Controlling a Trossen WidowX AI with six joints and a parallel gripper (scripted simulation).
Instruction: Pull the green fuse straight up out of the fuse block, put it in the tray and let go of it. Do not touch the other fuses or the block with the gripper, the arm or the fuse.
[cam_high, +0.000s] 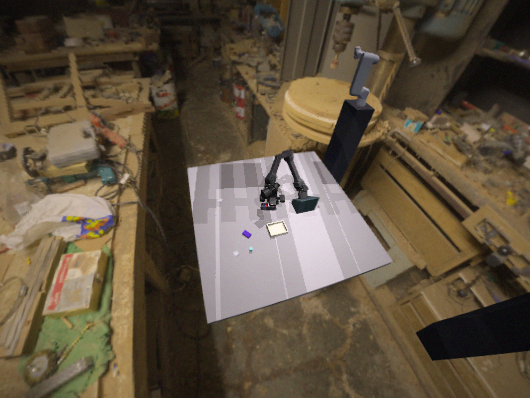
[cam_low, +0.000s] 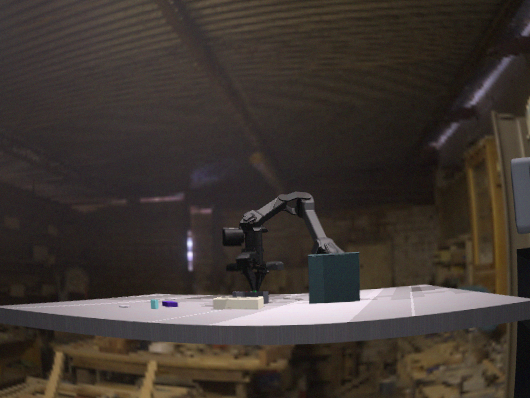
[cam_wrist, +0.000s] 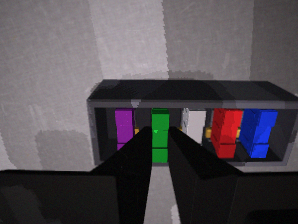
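The dark fuse block (cam_wrist: 180, 91) (cam_low: 265, 297) holds a purple fuse (cam_wrist: 124, 122), a white fuse (cam_wrist: 197, 120), a red fuse (cam_wrist: 227, 122) and a blue fuse (cam_wrist: 260, 122). My gripper (cam_wrist: 159, 134) (cam_low: 255, 290) points down over the block, shut on the green fuse (cam_wrist: 160, 154), between the purple and white ones. The green fuse's near end overlaps the block's near rim in the wrist view; whether it is clear of its slot I cannot tell. The fingertips hide parts of the purple and white fuses' surroundings. The cream tray (cam_high: 277, 229) (cam_low: 238, 303) is empty.
A dark teal box (cam_high: 305, 204) (cam_low: 333, 277) stands beside the arm. A purple-blue piece (cam_high: 247, 234) (cam_low: 170, 303), a cyan piece (cam_high: 251, 249) (cam_low: 154, 304) and a small white piece (cam_high: 236, 253) lie to the tray's left.
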